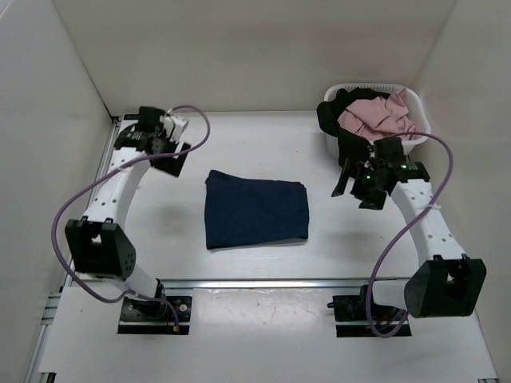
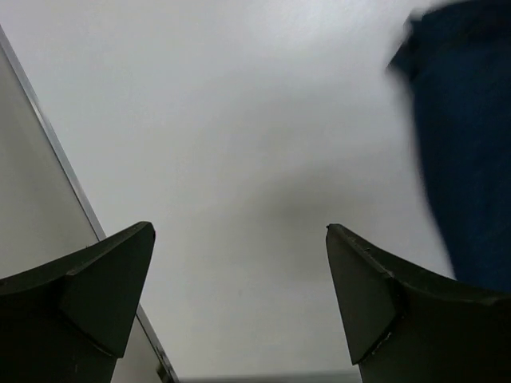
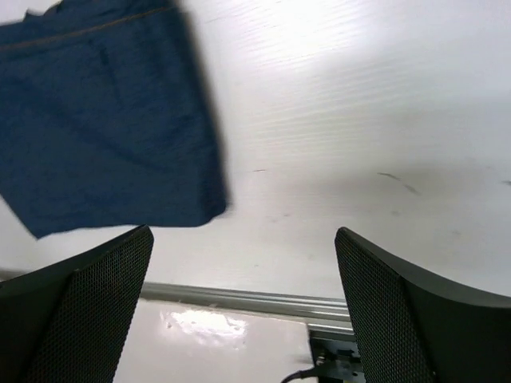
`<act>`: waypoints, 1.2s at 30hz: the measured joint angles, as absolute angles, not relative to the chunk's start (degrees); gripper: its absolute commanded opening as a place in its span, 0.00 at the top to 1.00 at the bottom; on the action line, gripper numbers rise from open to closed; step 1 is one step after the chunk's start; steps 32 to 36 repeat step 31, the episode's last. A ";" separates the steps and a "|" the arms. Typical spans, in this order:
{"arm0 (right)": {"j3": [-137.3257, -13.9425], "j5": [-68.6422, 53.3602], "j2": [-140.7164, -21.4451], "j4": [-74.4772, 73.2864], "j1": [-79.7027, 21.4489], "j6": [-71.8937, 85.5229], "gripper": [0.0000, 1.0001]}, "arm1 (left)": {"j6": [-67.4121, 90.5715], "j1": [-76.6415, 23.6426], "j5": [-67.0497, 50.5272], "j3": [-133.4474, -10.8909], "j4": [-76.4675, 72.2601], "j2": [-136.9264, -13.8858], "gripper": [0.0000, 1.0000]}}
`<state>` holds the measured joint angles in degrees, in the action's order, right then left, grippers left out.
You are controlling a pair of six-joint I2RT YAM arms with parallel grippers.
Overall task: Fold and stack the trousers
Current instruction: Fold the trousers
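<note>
Soft, even light from above makes the overhead view bright with only faint shadows on the table (image 1: 343, 239), while both wrist views show the trousers (image 2: 471, 159) with a blurred edge, and a pale glare lies on the table in the right one.

Counted: one folded jeans (image 1: 255, 209); one basket (image 1: 421, 124); one pink cloth (image 1: 375, 116); one black garment (image 1: 335, 124); two arms, left arm (image 1: 112, 195) and right arm (image 1: 427, 219); one table (image 1: 263, 144).
</note>
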<state>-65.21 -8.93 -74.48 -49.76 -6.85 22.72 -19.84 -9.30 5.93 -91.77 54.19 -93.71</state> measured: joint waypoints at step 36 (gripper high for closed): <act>-64.12 -4.23 -69.23 -56.82 9.85 14.37 0.01 | -16.43 15.64 4.51 -50.13 49.63 -68.75 0.00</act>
